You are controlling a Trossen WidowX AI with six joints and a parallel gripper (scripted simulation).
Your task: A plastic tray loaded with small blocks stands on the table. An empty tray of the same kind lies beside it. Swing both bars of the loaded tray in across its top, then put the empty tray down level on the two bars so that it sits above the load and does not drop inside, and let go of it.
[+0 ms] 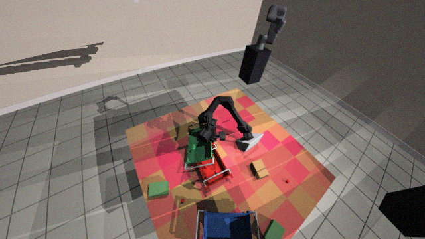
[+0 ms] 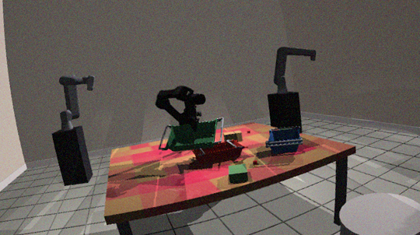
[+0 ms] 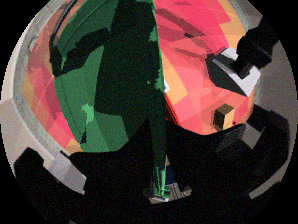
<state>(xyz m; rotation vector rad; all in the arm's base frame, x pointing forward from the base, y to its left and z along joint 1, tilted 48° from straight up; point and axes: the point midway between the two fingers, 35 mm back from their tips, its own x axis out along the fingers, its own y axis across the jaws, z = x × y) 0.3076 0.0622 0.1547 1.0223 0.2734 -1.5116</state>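
The red tray (image 1: 223,166) (image 2: 218,154) stands on the table with small red blocks inside. One wire bar (image 1: 217,176) (image 2: 232,143) lies across its near end; its other bar (image 1: 215,146) shows at the far end, partly hidden by the green tray. My gripper (image 2: 194,127) (image 3: 153,120) is shut on a long side wall of the empty green tray (image 1: 196,151) (image 2: 192,137) (image 3: 72,107). The green tray hangs tilted in the air, its near end over the red tray's far part. Its own bars stand out at its ends. The fingertips are hidden in the top view.
A blue tray (image 1: 227,226) (image 2: 285,141) stands at the near end of the table. A tan block (image 1: 259,168) (image 2: 232,135) (image 3: 223,116), a green block (image 1: 158,188) (image 2: 238,174) and another green block (image 1: 274,229) stand around. The arm's grey base (image 1: 249,143) (image 3: 250,80) is beside the red tray.
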